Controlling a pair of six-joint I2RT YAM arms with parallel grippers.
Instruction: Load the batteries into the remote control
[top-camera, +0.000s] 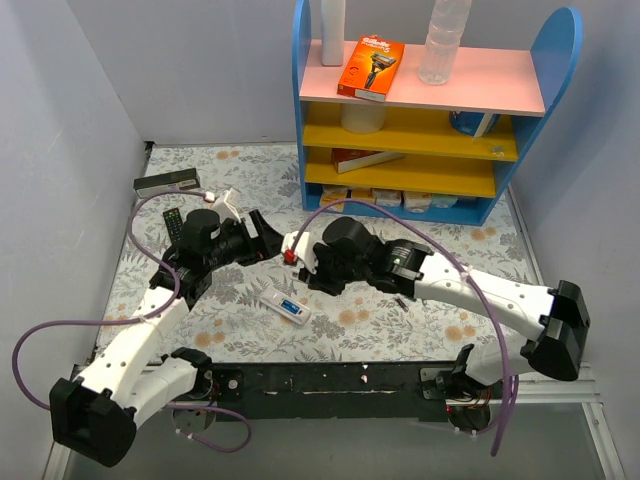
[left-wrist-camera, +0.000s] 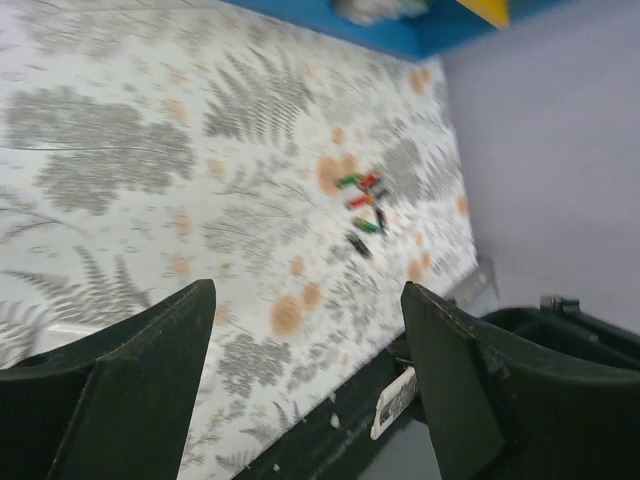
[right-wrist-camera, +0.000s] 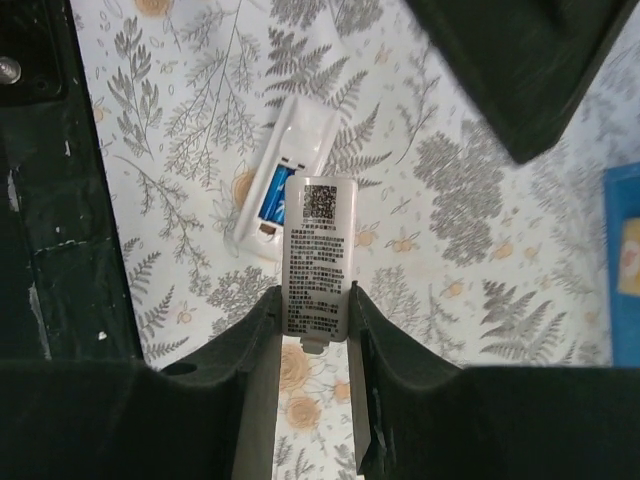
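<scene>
Remote control lies diagonally, back up.

Beyond the wide-spread end effector, blurred batteries apparently lie clustered on floral cloth.

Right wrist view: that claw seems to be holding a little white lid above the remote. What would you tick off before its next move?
1. Back cover gripped securely: ok, the right gripper has it clamped between both fingers.
2. Remote control lying with its compartment facing up: ok.
3. Compartment fully loaded: cannot tell. One blue cell shows, and the cover hides part of the bay.
4. Spare batteries within view: ok, they lie loose in a cluster.
5. Left gripper free to help: ok, it is open and holds nothing.
</scene>
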